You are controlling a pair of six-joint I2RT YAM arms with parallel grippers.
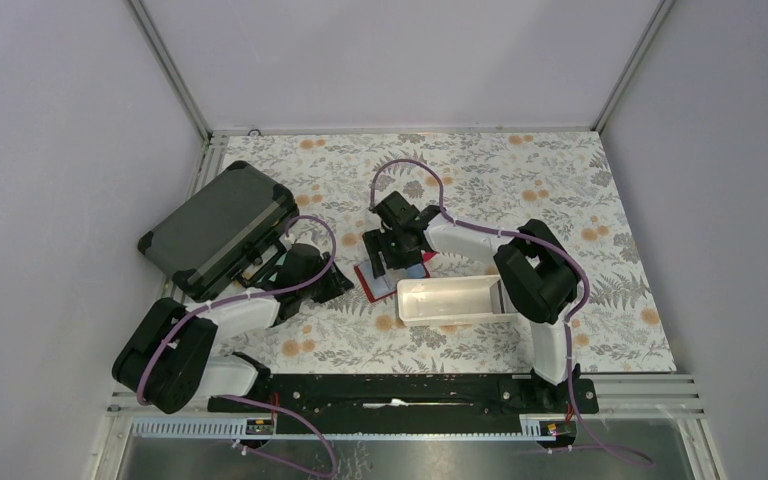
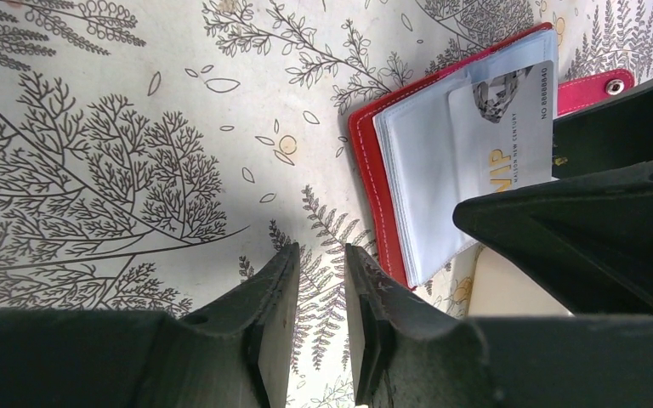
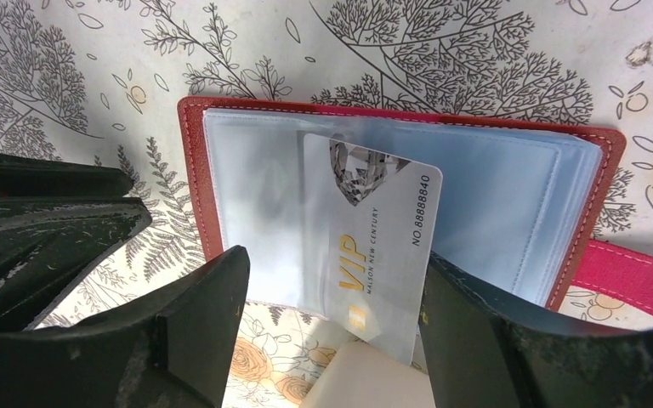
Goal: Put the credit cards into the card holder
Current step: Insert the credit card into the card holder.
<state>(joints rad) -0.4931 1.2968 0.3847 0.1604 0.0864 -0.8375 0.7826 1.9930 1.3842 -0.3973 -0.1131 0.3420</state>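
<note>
From above, the red card holder (image 1: pixel 369 287) lay open on the flowered bench (image 1: pixel 560 200), just beside the left end of the long white tray (image 1: pixel 450 318). The right hand (image 1: pixel 400 262) hung directly over it. The left hand (image 1: pixel 335 285) sat near the holder's left side. The dark grey hard case (image 1: pixel 220 225) stood well apart at the back left, clear of the work. No other cards could be made out here.

In the left wrist view, the left hand (image 2: pixel 323 280) had its jaws narrow with only bench showing between them, so it held nothing. Ahead lay the card holder (image 2: pixel 366 161) with its clear sleeves up and its pink snap strap (image 2: pixel 599 89) spread out. A pale VIP card (image 2: pixel 502 119) stuck out of a sleeve. The right hand's dark fingers (image 2: pixel 578 229) covered the card's near end.

In the right wrist view, the VIP card (image 3: pixel 374 246) sat partly inside a sleeve of the card holder (image 3: pixel 191 170), tilted, with its lower part overhanging toward the tray (image 3: pixel 366 382). The right hand (image 3: pixel 333 255) stood wide around it. One finger was well clear of the card and the other was at its edge, so it was not gripping.

By my reading, one card was started but not seated and needed pushing home. The tray edge beneath it looked likeliest to obstruct.
</note>
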